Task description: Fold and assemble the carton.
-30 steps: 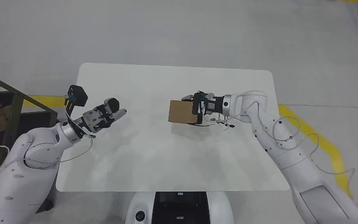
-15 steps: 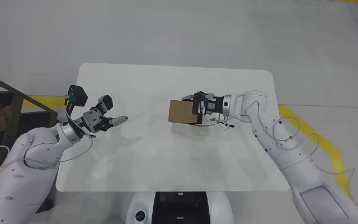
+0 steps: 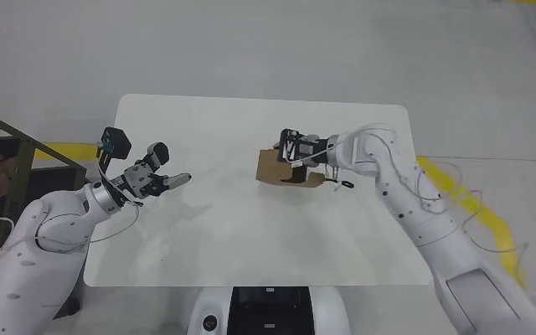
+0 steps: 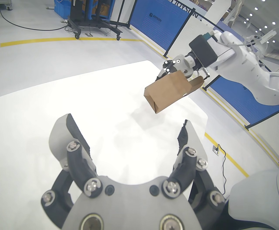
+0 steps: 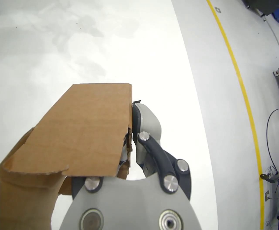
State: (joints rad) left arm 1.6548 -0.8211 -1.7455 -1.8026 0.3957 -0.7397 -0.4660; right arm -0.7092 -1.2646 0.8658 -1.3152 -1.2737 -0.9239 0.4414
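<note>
A brown cardboard carton (image 3: 280,167) hangs above the middle right of the white table (image 3: 251,234), with loose flaps at its end nearest the arm. My right gripper (image 3: 293,156) is shut on one wall of it. In the right wrist view one finger (image 5: 143,122) presses on the carton's (image 5: 82,128) side panel, while the other finger is hidden inside. My left gripper (image 3: 166,169) stands open over the table's left side, well apart from the carton (image 4: 170,91). Nothing is between its fingertips (image 4: 185,132).
A dark frame (image 3: 21,159) stands off the table's left edge. Yellow floor lines (image 3: 469,209) run past the right side. In the left wrist view, blue barriers (image 4: 228,91) and an equipment cart (image 4: 91,19) stand in the room beyond.
My left gripper opened its fingers about a second ago and has kept still since. My right gripper has tilted and shifted the carton slightly, so its flaps now show.
</note>
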